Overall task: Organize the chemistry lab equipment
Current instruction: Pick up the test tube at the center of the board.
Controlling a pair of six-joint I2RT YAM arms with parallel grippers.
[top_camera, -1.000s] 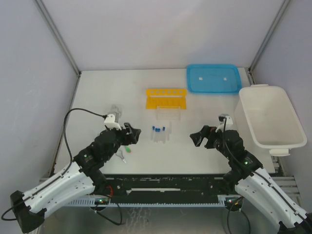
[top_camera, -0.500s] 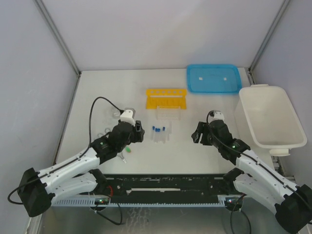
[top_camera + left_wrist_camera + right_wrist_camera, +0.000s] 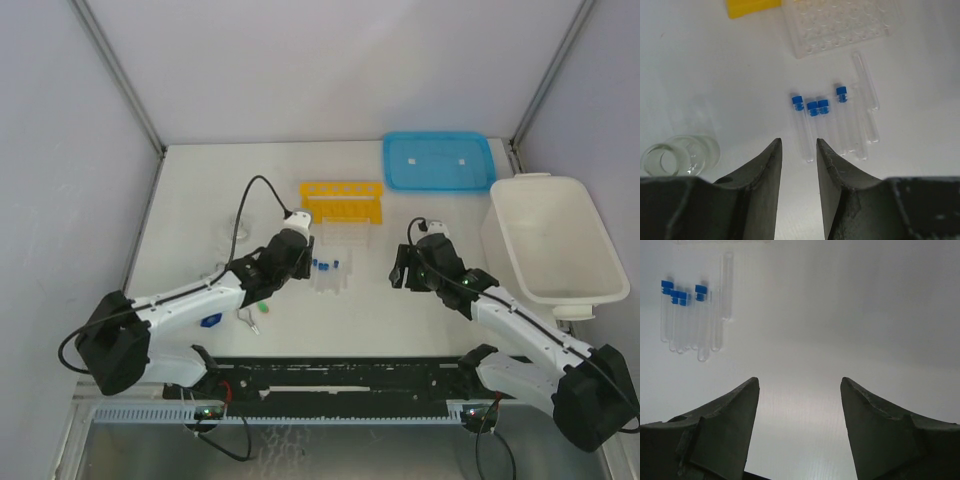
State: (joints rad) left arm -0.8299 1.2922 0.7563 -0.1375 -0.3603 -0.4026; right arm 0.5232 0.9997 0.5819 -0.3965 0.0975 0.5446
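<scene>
While a second ago both arms were higher over the worktop, they now reach lower toward its middle. The left gripper (image 3: 799, 150) has narrowed its jaws to a slim gap, nothing between them; the blue-capped tubes (image 3: 818, 122) lie flat just beyond its tips. The right gripper (image 3: 800, 390) has its jaws spread apart and empty, the tubes off to its far left. The yellow tube rack (image 3: 342, 202) stands nearer the far edge.
</scene>
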